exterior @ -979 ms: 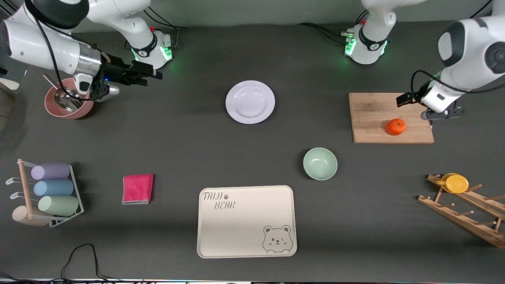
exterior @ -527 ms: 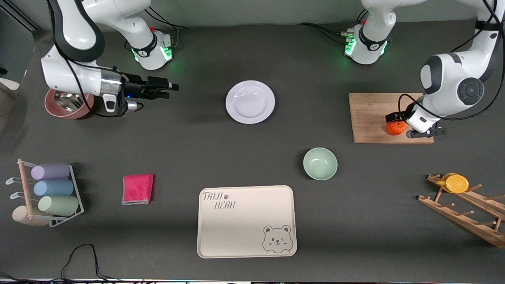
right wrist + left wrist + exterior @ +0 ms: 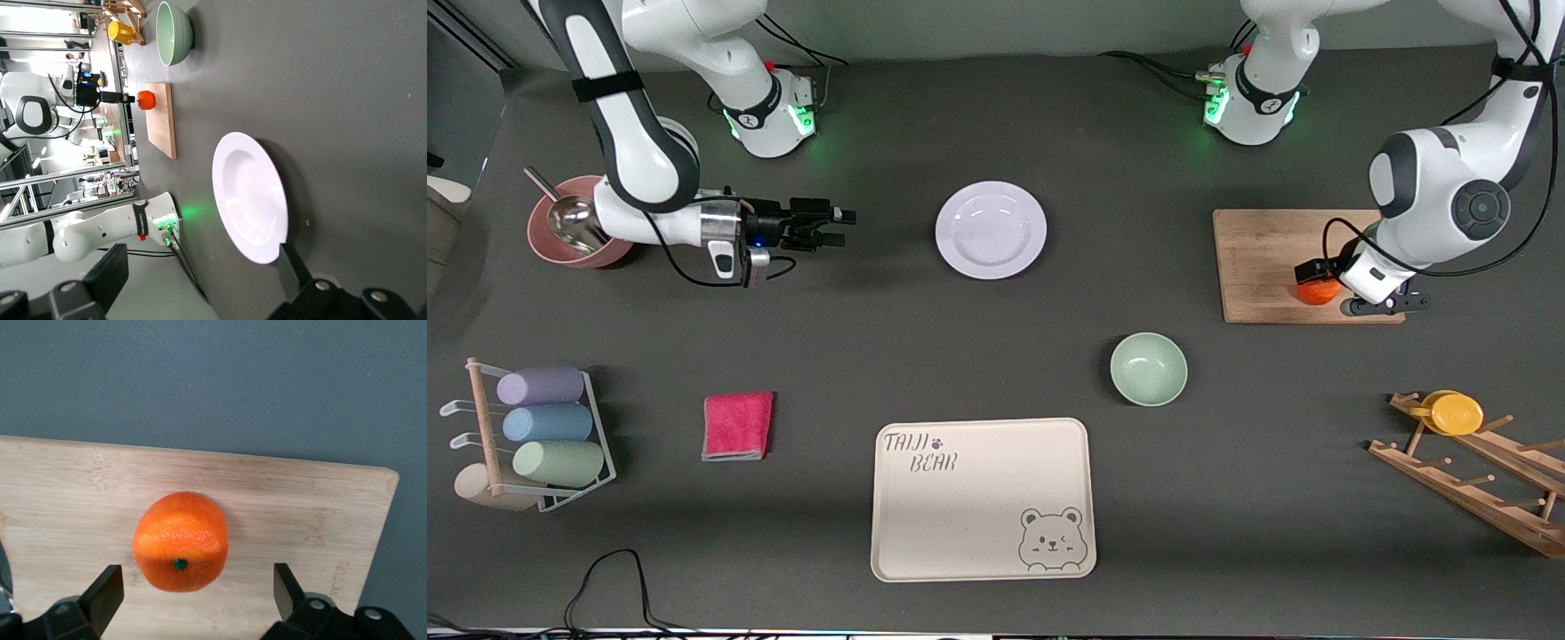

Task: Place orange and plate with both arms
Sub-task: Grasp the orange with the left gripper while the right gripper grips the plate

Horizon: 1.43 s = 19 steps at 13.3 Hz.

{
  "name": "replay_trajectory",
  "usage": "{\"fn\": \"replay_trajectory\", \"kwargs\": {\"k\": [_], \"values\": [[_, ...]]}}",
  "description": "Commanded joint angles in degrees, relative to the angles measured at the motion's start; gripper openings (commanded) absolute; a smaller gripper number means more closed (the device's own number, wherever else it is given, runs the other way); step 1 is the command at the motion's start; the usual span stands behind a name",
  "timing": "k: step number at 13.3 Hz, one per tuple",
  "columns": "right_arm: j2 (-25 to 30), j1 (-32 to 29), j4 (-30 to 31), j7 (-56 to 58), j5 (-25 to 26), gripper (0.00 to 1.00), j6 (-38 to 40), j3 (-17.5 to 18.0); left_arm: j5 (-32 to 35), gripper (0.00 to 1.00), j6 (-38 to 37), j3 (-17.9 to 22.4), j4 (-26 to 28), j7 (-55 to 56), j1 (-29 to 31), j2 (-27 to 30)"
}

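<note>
The orange sits on the wooden board at the left arm's end of the counter, close to the board's edge nearer the front camera. The left gripper is still above the orange, its fingers spread wide, one on each side of the fruit and clear of its skin in the left wrist view, so nothing is grasped. In that view the orange lies between the two fingers with its green stem end facing the camera.

The plate lies flat on the counter midway between the two arms, with nothing on it. The right gripper hangs well above the bare counter, between a pink bowl with a metal scoop in it and the plate, pointing at the plate but well apart from it. Its fingers are released and hold nothing; the right wrist view shows the plate ahead of them.

A green bowl stands nearer the front camera than the plate, and the bear-print tray lies nearer still.
</note>
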<state>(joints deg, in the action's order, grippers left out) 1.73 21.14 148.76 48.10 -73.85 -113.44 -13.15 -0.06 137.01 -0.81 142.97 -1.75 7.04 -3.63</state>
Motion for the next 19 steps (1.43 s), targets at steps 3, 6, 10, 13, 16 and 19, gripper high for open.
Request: {"fn": "replay_trajectory", "kwargs": {"k": [3,6,10,13,16,19], "values": [[-9.3,3.3,3.4,23.6,-16.2,1.00,-0.1,-0.1,0.3,1.00,4.0,0.5,1.5,-3.4,0.1,-0.9],[-16.5,6.9,3.8,33.7,-25.4,1.00,0.3,0.0,0.3,1.00,7.1,1.4,2.9,-6.9,1.7,-1.7],[-21.7,6.6,4.2,34.3,-27.1,1.00,6.6,-0.2,-0.7,0.90,8.2,1.4,4.3,-5.8,1.7,-1.4],[-23.9,5.6,4.2,34.1,-27.1,1.00,9.3,-0.5,-4.0,0.00,8.2,1.7,4.5,-5.6,1.6,-1.2],[-23.6,5.0,4.3,33.6,-26.8,1.00,9.4,-0.7,-4.2,0.00,6.3,1.9,3.6,-5.6,1.6,-0.4],[-23.1,4.9,4.4,31.0,-26.4,1.00,9.6,-0.8,-3.5,0.00,-6.6,2.7,-4.2,-7.1,1.6,2.1]]}}
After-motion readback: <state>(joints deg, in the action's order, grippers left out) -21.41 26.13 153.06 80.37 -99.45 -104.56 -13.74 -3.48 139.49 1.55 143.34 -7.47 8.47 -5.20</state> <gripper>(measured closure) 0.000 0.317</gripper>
